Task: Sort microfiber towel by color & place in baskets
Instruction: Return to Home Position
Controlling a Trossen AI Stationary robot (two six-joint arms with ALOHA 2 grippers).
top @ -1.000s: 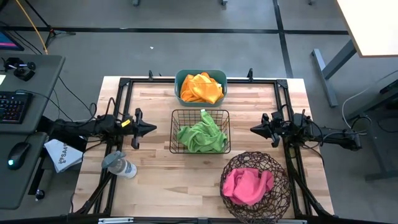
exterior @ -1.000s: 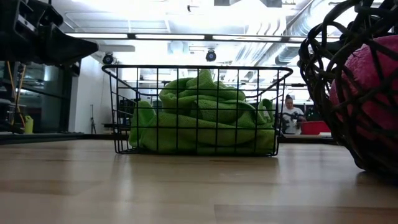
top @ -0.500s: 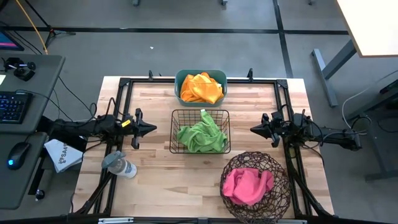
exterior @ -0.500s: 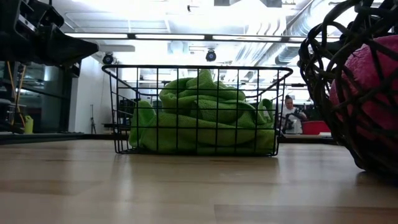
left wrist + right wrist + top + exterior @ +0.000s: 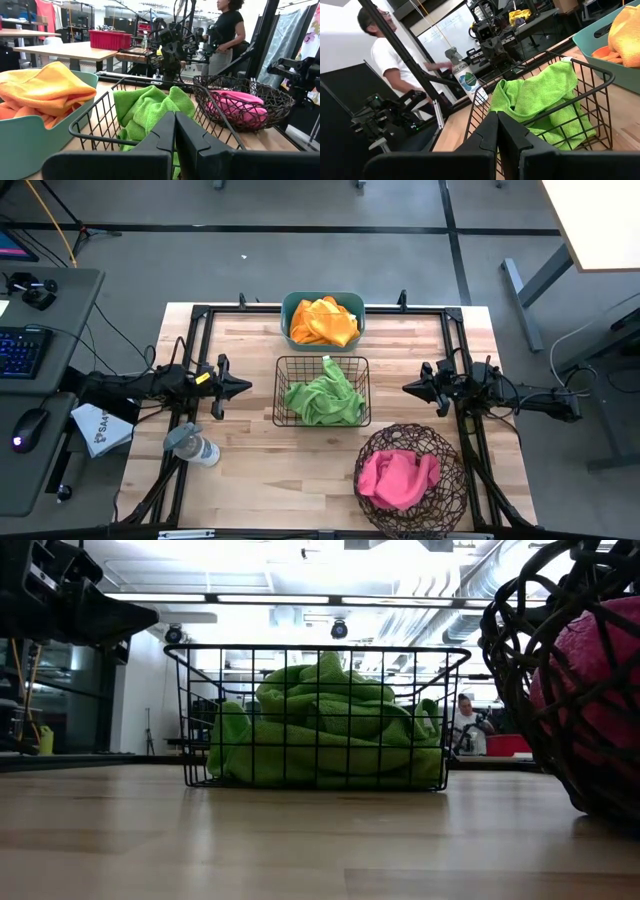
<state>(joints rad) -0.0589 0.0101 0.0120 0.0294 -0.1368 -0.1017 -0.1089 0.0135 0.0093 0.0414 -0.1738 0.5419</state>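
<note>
Orange towels (image 5: pixel 322 320) lie in the teal tub (image 5: pixel 290 308) at the table's far middle. Lime green towels (image 5: pixel 322 396) fill the black wire basket (image 5: pixel 283 366) at the centre. Pink towels (image 5: pixel 398 477) lie in the round dark twig basket (image 5: pixel 440 498) at the near right. My left gripper (image 5: pixel 247 387) is shut and empty, left of the wire basket. My right gripper (image 5: pixel 407 387) is shut and empty, right of it.
A grey-topped spray bottle (image 5: pixel 192 445) stands near the table's left edge. A black frame (image 5: pixel 452 320) runs around the table. People stand in the room beyond the table, one in the left wrist view (image 5: pixel 223 30) and one in the right wrist view (image 5: pixel 395 60).
</note>
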